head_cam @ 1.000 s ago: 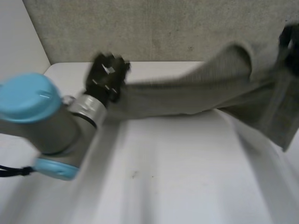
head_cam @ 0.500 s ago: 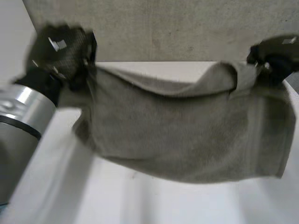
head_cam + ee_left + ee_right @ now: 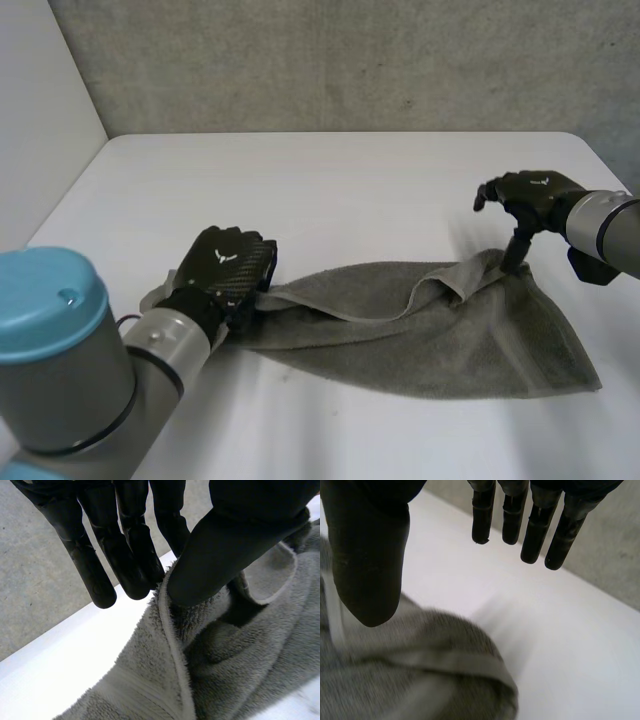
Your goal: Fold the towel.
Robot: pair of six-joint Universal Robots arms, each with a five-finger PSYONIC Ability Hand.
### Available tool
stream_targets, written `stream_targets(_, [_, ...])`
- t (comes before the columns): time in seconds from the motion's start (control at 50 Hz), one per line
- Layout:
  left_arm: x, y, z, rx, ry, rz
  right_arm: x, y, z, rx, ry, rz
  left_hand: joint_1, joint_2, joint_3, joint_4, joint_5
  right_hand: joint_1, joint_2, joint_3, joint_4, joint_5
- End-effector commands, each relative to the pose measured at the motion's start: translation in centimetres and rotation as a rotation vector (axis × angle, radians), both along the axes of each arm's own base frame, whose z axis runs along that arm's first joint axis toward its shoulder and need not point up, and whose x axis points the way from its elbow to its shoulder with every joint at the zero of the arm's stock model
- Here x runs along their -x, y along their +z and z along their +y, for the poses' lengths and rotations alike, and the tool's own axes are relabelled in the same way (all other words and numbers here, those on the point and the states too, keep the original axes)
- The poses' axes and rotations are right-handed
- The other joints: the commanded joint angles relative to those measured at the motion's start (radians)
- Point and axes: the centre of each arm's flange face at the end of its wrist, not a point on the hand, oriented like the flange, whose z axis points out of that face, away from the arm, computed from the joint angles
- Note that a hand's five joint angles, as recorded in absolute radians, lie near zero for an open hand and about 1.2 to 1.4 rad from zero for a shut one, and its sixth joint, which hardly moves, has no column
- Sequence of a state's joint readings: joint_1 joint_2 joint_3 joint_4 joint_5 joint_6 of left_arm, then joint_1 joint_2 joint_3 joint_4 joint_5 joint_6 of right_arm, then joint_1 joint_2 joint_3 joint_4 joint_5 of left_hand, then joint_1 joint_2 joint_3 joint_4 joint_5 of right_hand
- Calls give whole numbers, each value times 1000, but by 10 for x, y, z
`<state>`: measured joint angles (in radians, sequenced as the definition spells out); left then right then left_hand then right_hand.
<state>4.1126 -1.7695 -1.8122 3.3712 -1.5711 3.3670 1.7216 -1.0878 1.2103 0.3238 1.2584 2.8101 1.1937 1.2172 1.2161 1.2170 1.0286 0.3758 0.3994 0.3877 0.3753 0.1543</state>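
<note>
The towel (image 3: 450, 340) lies rumpled on the desk (image 3: 350, 190), stretched from lower left of centre to the lower right of the head view, with a loose flap turned over near its right end. Our left hand (image 3: 225, 275) sits on the towel's left end. In the left wrist view its thumb presses the hem against the straight fingers, so we judge it to be pinching that corner. Our right hand (image 3: 528, 192) hangs just above the right end, fingers straight and spread away from the thumb, holding nothing.

To do this step well, we would first close the right hand on the corner under its thumb. Then we would pull both ends apart until the flap flattens, and only then lay one half over the other with the hems matched.

The bare desk above the towel, across the middle of the frame, offers plenty of room. The desk's right edge lies close behind the right hand, and the wall (image 3: 330, 60) bounds the far side, so we would work toward the centre.
</note>
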Motion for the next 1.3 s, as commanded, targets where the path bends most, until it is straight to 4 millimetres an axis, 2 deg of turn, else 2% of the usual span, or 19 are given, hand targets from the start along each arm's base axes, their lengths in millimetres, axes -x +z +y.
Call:
stream_targets(0.02, [-10, 6, 15, 10, -2, 5, -27, 3, 40, -11, 54, -103, 203, 179, 180, 179, 193, -76, -100, -88, -76, -29])
stream_targets(0.08, [-12, 6, 16, 9, 1, 6, -42, -10, 60, -26, 106, -100, 203, 179, 180, 179, 193, -76, -100, -88, -76, -30])
stream_targets(0.16, [-13, 6, 17, 9, 4, 6, -56, -22, 69, 3, 122, -98, 203, 179, 180, 179, 193, -65, -88, -77, -64, -18])
stream_targets(0.2, [-13, 6, 17, 9, 4, 6, -62, -35, 64, 57, 69, -76, 203, 179, 180, 179, 193, -47, -71, -59, -47, 0])
stream_targets(0.22, [-13, 7, 16, 10, 6, 7, -62, -35, 64, 57, 69, -76, 203, 179, 180, 179, 193, -47, -71, -59, -47, 0])
stream_targets(0.26, [-13, 7, 16, 12, 6, 8, -66, -51, 53, 105, 10, -46, 203, 179, 180, 179, 193, 5, -18, -6, 6, 52])
stream_targets(0.32, [-14, 10, 16, 20, 9, 13, -69, -58, 49, 122, -2, -35, 203, 179, 180, 179, 193, 56, 32, 44, 56, 103])
stream_targets(0.36, [-17, 11, 12, 23, 26, 15, -74, -73, 38, 139, -10, 20, 203, 179, 180, 179, 193, 246, 222, 234, 246, 293])
stream_targets(0.38, [-17, 11, 11, 23, 26, 15, -74, -73, 38, 139, -10, 20, 203, 179, 180, 179, 193, 246, 223, 235, 247, 293])
stream_targets(0.42, [-19, 11, 8, 25, 40, 18, -76, -79, 30, 172, 2, 99, 203, 179, 180, 179, 193, 401, 377, 389, 402, 448])
stream_targets(0.54, [-28, 17, -14, 61, 99, 36, -68, -69, 25, 208, -26, 189, 203, 179, 180, 179, 193, 390, 367, 378, 391, 437])
stream_targets(0.58, [-30, 18, -18, 64, 113, 40, -63, -56, 31, 207, -42, 190, 203, 179, 180, 179, 193, 221, 197, 209, 221, 268])
stream_targets(0.64, [-33, 19, -24, 69, 129, 41, -57, -50, 42, 183, -39, 191, 203, 179, 180, 179, 193, 97, 74, 86, 98, 144])
stream_targets(0.76, [-32, 16, -26, 65, 130, 39, -51, -43, 57, 168, -34, 182, 203, 179, 180, 179, 193, 38, 14, 26, 39, 85])
stream_targets(0.86, [-33, 15, -27, 63, 133, 39, -46, -50, 71, 131, -35, 179, 203, 179, 180, 179, 193, 73, 50, 61, 74, 120])
stream_targets(0.96, [-33, 14, -26, 59, 134, 39, -44, -55, 86, 68, -23, 93, 203, 179, 180, 179, 193, 170, 147, 158, 171, 217])
stream_targets(1.12, [-32, 13, -28, 74, 134, 48, -47, -70, 91, -27, -37, -19, 203, 179, 180, 179, 193, 74, 50, 62, 74, 121])
stream_targets(1.2, [-32, 12, -28, 73, 134, 49, -49, -76, 94, -19, -35, -30, 203, 179, 180, 179, 193, 21, -3, 9, 21, 68])
stream_targets(1.3, [-32, 11, -29, 74, 136, 51, -54, -84, 89, 29, -28, -41, 203, 179, 180, 179, 193, 67, 44, 55, 68, 114])
